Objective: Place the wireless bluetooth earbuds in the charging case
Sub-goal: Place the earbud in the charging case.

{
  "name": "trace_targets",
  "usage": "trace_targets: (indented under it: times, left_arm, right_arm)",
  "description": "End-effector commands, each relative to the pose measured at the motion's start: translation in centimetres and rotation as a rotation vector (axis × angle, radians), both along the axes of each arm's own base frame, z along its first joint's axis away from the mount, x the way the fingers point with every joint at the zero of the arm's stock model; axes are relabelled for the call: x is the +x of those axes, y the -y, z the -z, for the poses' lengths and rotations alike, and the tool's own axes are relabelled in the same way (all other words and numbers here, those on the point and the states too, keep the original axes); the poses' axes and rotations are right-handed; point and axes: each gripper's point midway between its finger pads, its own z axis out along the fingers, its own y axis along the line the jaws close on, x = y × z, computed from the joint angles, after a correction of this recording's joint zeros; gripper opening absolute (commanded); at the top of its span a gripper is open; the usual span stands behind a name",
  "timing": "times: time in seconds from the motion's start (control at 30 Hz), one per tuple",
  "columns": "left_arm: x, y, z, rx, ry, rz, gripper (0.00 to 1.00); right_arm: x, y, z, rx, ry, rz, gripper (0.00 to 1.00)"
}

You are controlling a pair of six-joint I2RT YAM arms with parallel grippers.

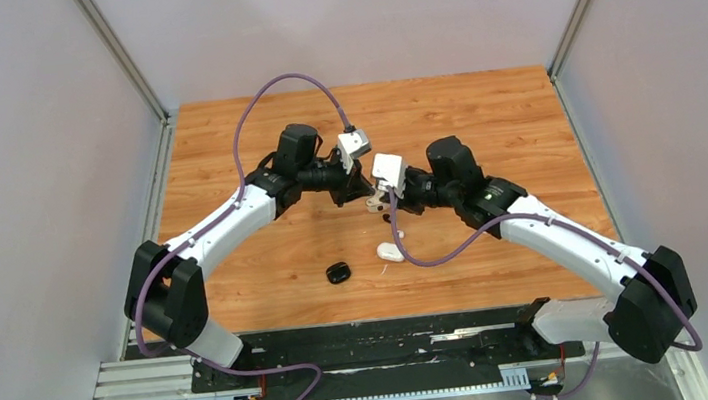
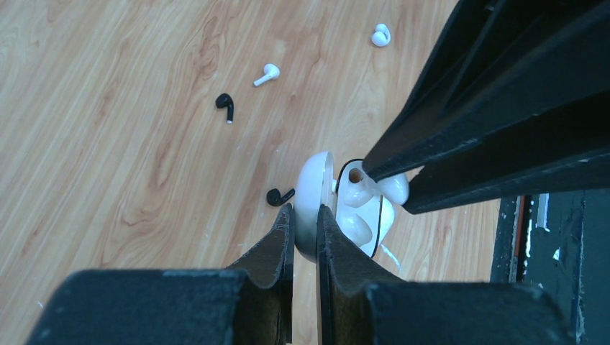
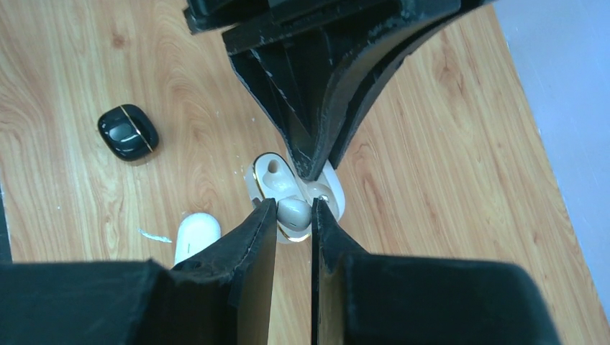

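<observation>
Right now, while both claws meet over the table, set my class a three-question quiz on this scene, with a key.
1. True or false: the left claw is shut on the lid of the open case.
2. What does the right claw pinch? A) an earbud B) the black case C) nothing
3. In the left wrist view, how many loose earbuds lie on the table?
Key: 1 true; 2 A; 3 four, two white and two black.
</observation>
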Motion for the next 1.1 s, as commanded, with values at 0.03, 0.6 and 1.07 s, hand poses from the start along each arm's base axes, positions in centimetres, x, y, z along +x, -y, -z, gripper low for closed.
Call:
trace_targets:
  times: [0.03, 0.6, 1.07]
  left_arm:
    - [0.6, 0.3, -4.1, -0.064, 0.111, 0.007, 0.00]
    - [1.4, 0.4, -4.3, -0.091, 0.086, -0.064, 0.00]
    - [2.5, 0.3, -4.2, -0.106, 0.053, -0.152, 0.00]
  right_arm:
    - [1.7, 0.2, -1.4, 0.004, 0.017, 0.093, 0.00]
    - [1.8, -0.2, 0.8, -0.068, -0.058, 0.157, 0.00]
    - [3.6, 0.7, 0.6, -0.071, -0.113, 0.405, 0.00]
